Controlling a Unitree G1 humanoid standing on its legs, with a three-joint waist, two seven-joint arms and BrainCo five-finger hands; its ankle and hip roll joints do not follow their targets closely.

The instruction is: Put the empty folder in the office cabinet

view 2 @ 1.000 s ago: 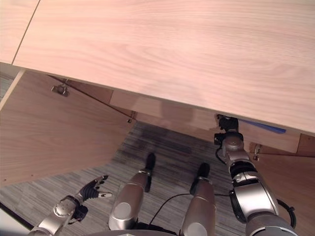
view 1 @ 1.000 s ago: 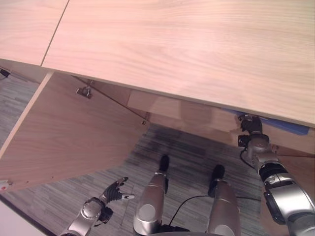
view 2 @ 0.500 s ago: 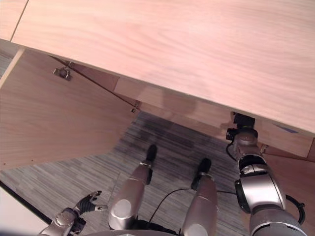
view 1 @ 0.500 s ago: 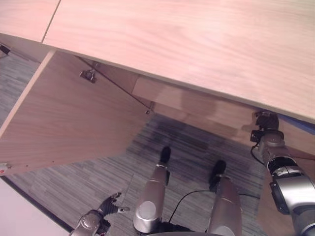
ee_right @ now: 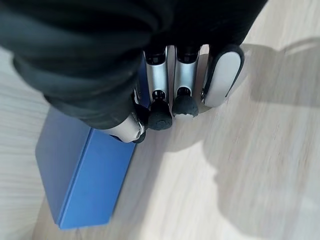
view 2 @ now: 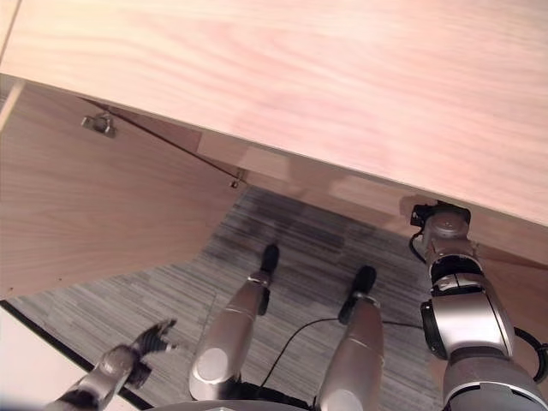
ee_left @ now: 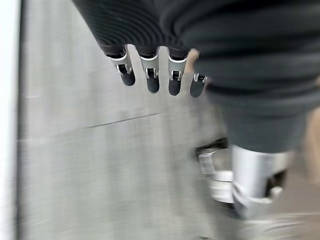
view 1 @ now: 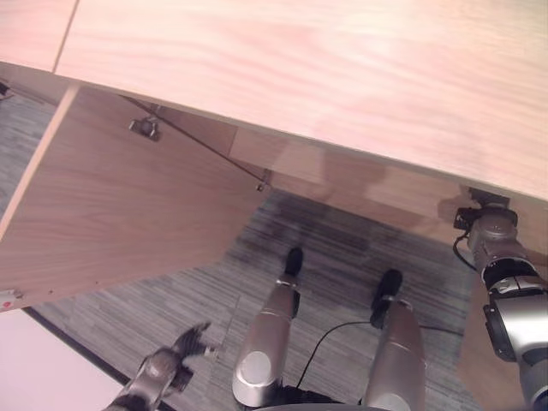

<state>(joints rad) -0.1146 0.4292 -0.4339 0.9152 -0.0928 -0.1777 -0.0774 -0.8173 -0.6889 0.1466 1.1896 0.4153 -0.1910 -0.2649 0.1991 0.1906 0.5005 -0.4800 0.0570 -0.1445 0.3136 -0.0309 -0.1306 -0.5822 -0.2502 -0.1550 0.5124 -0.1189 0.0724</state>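
The blue folder (ee_right: 85,175) lies on the pale wood shelf (ee_right: 240,165) inside the cabinet. My right hand (ee_right: 157,85) is at one end of it, fingers curled over that end. In the eye views my right forearm (view 1: 494,240) reaches in under the cabinet top (view 1: 342,68), and the top hides both the hand and the folder. My left hand (view 1: 184,344) hangs low at the lower left above the grey carpet (view 1: 137,308). Its fingers (ee_left: 150,80) are straight and hold nothing.
The cabinet's left door (view 1: 111,205) stands swung open toward me, with a metal hinge (view 1: 144,128) near its top. A second door (view 2: 514,291) shows by my right arm. A pale floor strip (view 1: 43,368) borders the carpet at the lower left.
My right arm has gone farther in under the cabinet top. The blue edge of the folder that showed below the top is now hidden. The head camera has shifted slightly.
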